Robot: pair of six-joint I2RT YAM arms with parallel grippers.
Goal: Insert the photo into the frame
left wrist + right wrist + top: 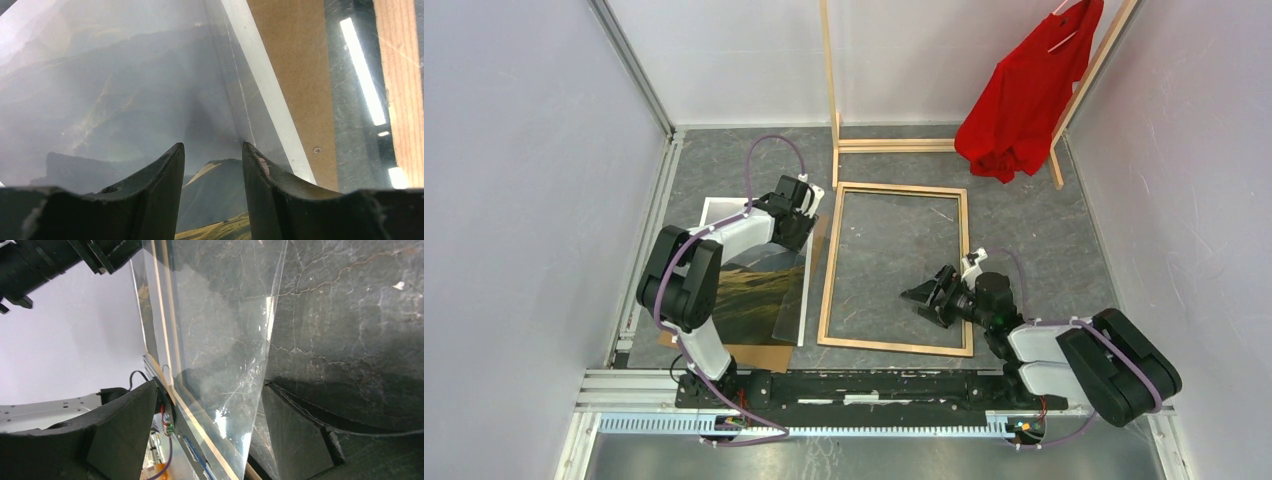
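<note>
The photo lies face up on the floor at the left, on a brown backing board. The frame lies flat mid-floor, light wood side up. My left gripper is open over the photo's far right part. In the left wrist view its tips hover just above the photo; a hazy clear sheet covers it, and the frame's rail runs at the right. My right gripper is open inside the frame; the edge of a clear sheet passes between its fingers.
A wooden clothes rack with a red shirt stands at the back, just beyond the frame's far rail. White walls close in left, right and back. The arms' base rail runs along the near edge.
</note>
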